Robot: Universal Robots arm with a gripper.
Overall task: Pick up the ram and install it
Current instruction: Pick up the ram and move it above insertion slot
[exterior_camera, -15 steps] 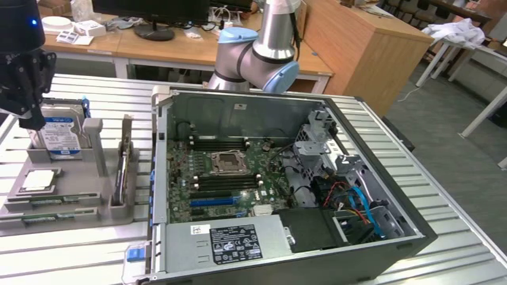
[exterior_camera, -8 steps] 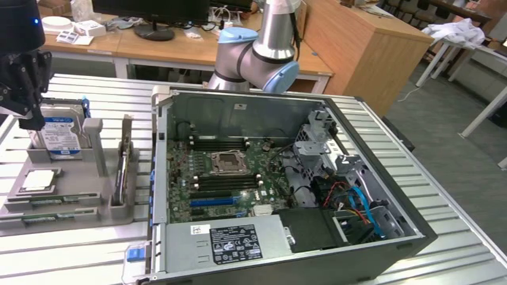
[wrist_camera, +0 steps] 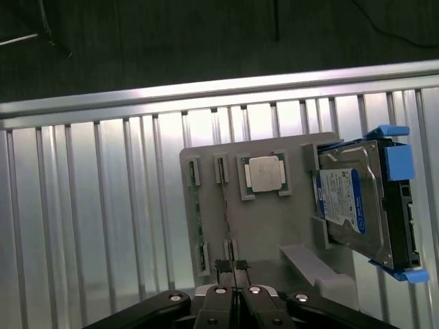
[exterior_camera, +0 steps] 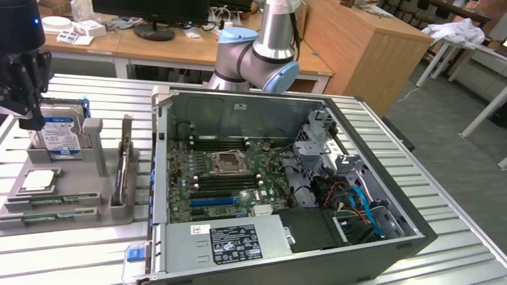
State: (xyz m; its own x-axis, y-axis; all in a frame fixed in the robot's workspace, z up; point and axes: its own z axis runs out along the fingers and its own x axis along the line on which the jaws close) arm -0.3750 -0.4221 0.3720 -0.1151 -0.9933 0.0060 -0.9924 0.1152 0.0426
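Pincer [wrist_camera: 233, 266] tips pressed together, nothing between them, hanging clear above the grey tray [wrist_camera: 260, 226]. Ram [wrist_camera: 197, 205] sits on edge in an outer tray slot, near the processor chip [wrist_camera: 264, 173]. Hard drive [wrist_camera: 357, 199] stands on the chip's far side.

end effector [exterior_camera: 32, 122]: body cut by frame edge
hard drive [exterior_camera: 62, 135]: corner hidden behind end effector
ram [wrist_camera: 195, 212]: below end effector, chips indistinct
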